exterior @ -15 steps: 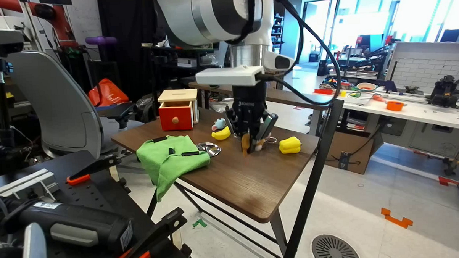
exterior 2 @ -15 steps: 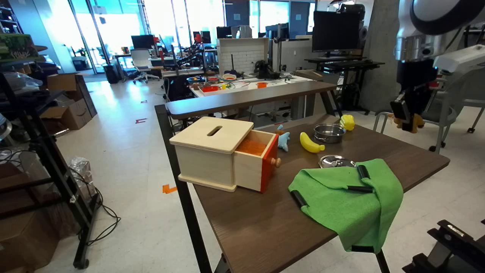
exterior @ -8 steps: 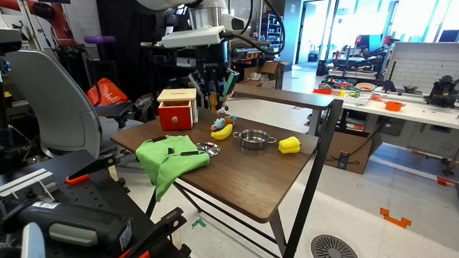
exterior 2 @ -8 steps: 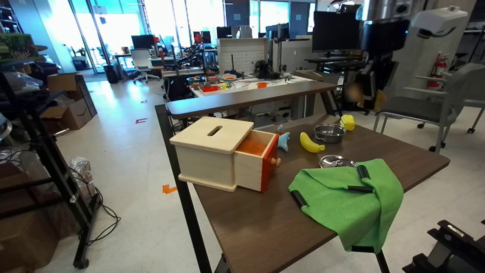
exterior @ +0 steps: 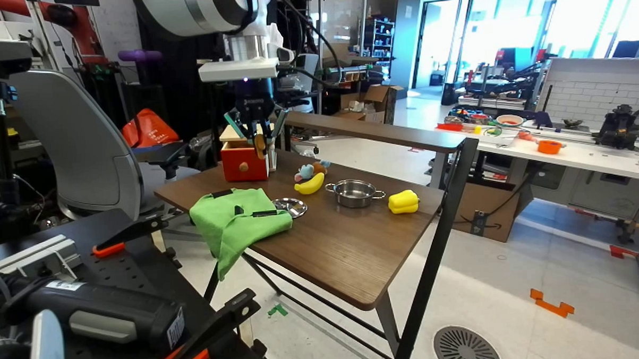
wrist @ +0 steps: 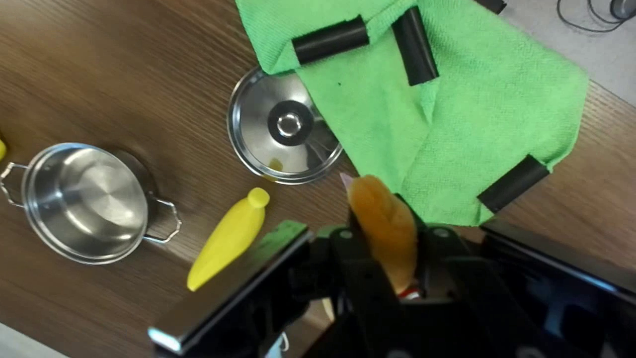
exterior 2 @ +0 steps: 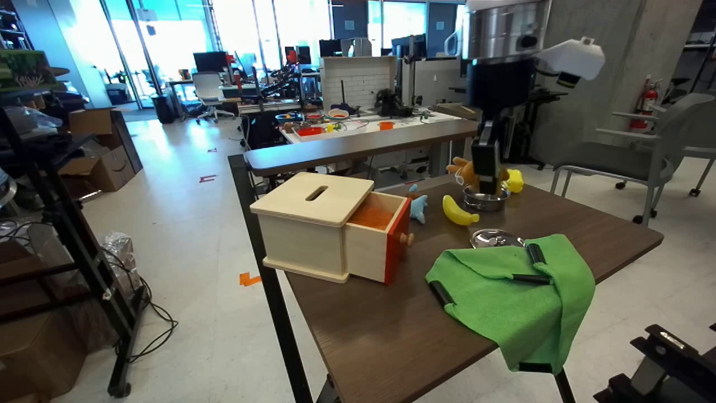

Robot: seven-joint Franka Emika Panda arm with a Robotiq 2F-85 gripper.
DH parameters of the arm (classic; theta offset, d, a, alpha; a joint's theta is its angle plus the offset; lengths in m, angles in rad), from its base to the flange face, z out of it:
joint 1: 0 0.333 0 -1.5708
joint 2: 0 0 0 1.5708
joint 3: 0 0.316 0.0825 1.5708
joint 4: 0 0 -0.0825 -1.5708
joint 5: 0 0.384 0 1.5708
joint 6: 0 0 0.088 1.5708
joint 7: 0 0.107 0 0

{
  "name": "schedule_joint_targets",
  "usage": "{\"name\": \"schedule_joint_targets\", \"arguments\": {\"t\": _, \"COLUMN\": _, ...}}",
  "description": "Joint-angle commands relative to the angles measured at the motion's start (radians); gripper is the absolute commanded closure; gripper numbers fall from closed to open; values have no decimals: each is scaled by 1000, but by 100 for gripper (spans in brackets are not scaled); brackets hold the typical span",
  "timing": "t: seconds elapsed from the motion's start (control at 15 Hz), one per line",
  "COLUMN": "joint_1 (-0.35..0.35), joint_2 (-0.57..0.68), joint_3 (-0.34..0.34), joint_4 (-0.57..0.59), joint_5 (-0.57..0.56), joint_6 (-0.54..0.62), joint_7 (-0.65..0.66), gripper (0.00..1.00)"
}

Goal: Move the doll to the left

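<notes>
The doll (wrist: 386, 226) is pinched between the 2 fingers of the tool (exterior: 261, 143), aloft, with the bench (exterior 2: 380, 341) beneath it; not yet set down. Step in hand, by my judgement: the carry. "Left" I take as toward the box (exterior 2: 302, 243), which sits leftward in both exterior views; the sentence does not say whose left.

To do it well: carry high enough to pass the drawer (exterior 2: 369, 249), which stands partly out. Choose the landing spot first; the bench between box and cloth (wrist: 447, 119) looks likeliest to me. Come straight down, steering off the lid (wrist: 271, 107) and the cloth's edge. Spread the fingers only once the doll bears on wood. Being soft, it should forgive a firm pinch, but could tip or cling at release, so ease off slowly.

Poorly seen: in an exterior view the tool hides the doll's middle, and the pot (exterior 2: 486, 204) stands in line with it, so depth cannot be read there. In the wrist view a red-and-white scrap (wrist: 410, 293) beside the doll may be its tag. The blue toy (exterior: 305, 172) is only a sliver at that view's lower edge. The box lies outside it.
</notes>
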Motion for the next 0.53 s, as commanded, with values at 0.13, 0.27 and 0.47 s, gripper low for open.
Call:
{"name": "schedule_joint_targets", "arguments": {"t": 0.13, "joint_1": 95, "joint_2": 142, "joint_3": 1, "joint_4": 131, "joint_5": -87, "joint_6": -62, "joint_7": 1, "gripper": 96}}
{"name": "schedule_joint_targets", "arguments": {"t": 0.27, "joint_1": 119, "joint_2": 172, "joint_3": 1, "joint_4": 154, "joint_5": -100, "joint_6": -73, "joint_7": 2, "gripper": 96}}
{"name": "schedule_joint_targets", "arguments": {"t": 0.47, "joint_1": 149, "joint_2": 211, "joint_3": 8, "joint_4": 193, "joint_5": -102, "joint_6": -109, "joint_7": 0, "gripper": 96}}
